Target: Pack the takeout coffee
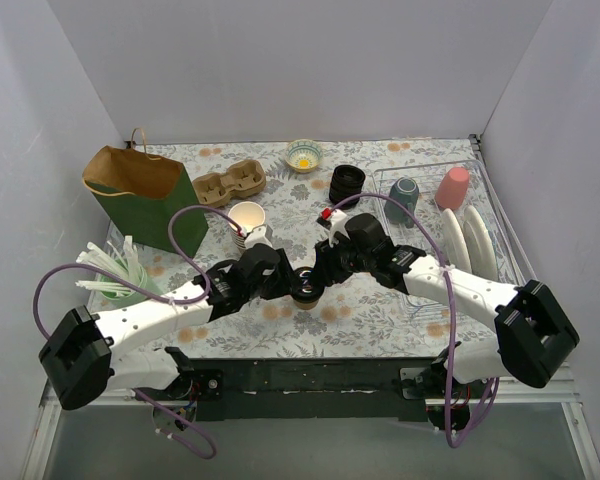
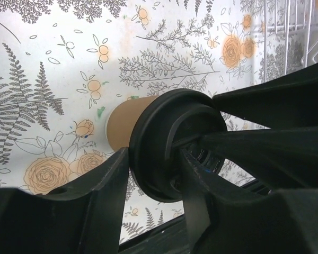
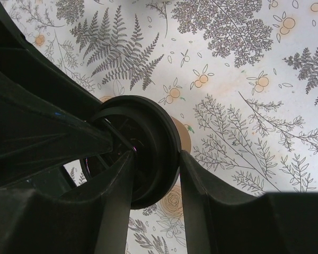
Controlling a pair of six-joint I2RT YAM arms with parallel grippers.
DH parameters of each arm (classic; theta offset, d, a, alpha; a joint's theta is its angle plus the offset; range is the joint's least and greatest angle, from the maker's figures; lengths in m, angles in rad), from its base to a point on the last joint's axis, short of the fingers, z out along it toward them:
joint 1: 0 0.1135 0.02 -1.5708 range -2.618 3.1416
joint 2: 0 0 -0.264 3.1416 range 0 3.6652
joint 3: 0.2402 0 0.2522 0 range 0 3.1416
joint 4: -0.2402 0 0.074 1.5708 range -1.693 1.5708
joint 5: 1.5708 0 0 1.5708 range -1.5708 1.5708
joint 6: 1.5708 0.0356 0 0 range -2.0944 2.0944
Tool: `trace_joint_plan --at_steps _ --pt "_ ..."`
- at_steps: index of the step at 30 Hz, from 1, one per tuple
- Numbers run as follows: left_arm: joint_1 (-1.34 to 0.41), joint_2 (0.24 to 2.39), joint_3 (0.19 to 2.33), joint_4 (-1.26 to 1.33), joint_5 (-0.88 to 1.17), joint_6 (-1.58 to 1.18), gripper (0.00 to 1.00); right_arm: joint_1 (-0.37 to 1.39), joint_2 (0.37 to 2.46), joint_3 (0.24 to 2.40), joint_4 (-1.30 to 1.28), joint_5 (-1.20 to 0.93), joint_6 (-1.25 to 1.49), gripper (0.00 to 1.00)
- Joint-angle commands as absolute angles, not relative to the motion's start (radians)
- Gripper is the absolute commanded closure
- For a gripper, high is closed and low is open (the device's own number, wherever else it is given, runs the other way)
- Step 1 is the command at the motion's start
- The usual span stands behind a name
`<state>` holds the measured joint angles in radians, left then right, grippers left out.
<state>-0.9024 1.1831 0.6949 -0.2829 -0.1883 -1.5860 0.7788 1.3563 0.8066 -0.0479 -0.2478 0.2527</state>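
Floral tablecloth (image 2: pixel 53 63) underlies the takeout coffee (image 2: pixel 122 124), its black lid (image 2: pixel 151 132) seemingly pinched by left fingers (image 2: pixel 103 196) and right fingers (image 3: pixel 114 201).

Brown takeout coffee (image 1: pixel 306 288), black lid (image 2: pixel 159 121) on, upright, near table (image 1: pixel 365 325) front.

No legible text, brand, number or sign in any view. Black lid of the takeout coffee (image 2: pixel 122 124): moulded ridges only, no letters readable. Green paper bag (image 1: pixel 145 200): visible faces plain. Worktop (image 1: pixel 380 310) cloth: floral print only, no wording. Small red cable clip on the right arm: too small to tell any marking.
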Motion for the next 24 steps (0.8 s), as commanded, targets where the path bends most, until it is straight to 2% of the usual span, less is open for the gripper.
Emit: trace_joint_plan --at_steps 1,4,11,14,20,24 --pt "-0.904 1.243 0.624 -0.382 -0.230 -1.629 0.61 0.785 1.374 0.762 -0.103 -0.201 0.245 0.63" --pt "-0.902 1.217 0.632 -0.400 -0.224 -1.646 0.60 0.784 1.377 0.764 -0.104 -0.202 0.233 0.63" --pt "-0.894 1.098 0.770 -0.486 -0.215 -1.595 0.49 0.785 1.414 0.844 -0.166 -0.198 0.178 0.64" --pt "-0.876 1.049 0.808 -0.523 -0.216 -1.571 0.48 0.785 1.424 0.856 -0.183 -0.196 0.153 0.65" --pt "-0.773 1.014 0.769 -0.555 -0.169 -1.543 0.63 0.784 1.424 0.868 -0.189 -0.215 0.100 0.67" --pt "-0.726 1.005 0.715 -0.482 -0.089 -1.532 0.64 0.784 1.439 0.887 -0.198 -0.235 0.084 0.66"
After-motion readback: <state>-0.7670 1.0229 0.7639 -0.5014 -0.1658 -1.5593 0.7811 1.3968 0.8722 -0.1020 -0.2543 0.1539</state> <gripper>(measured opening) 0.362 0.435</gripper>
